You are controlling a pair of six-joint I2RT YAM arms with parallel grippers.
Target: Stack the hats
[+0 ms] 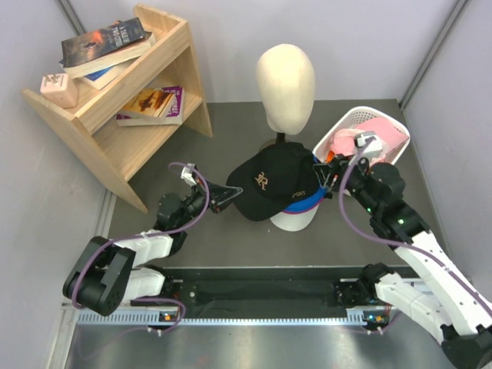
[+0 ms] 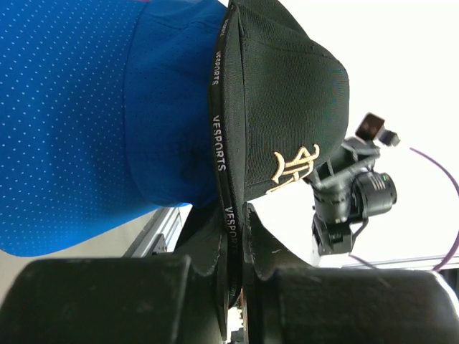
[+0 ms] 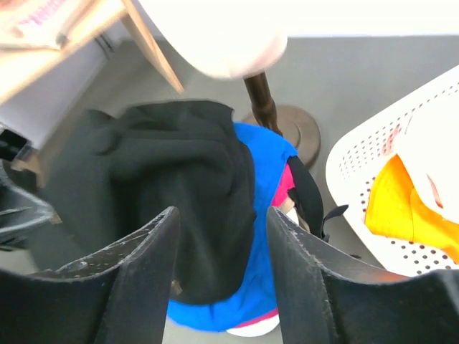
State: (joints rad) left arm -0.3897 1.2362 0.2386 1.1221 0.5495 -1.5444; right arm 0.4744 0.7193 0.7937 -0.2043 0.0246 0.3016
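Note:
A black cap with a gold logo sits on top of a stack of a blue cap, a magenta cap and a white cap at the table's middle. My left gripper is shut on the black cap's brim at its left side. My right gripper is open just right of the stack, its fingers spread over the black cap and the blue cap. A light pink hat and an orange hat lie in the white basket.
The cream mannequin head on its dark stand is right behind the stack. The white basket stands at the back right. A wooden shelf with books stands at the back left.

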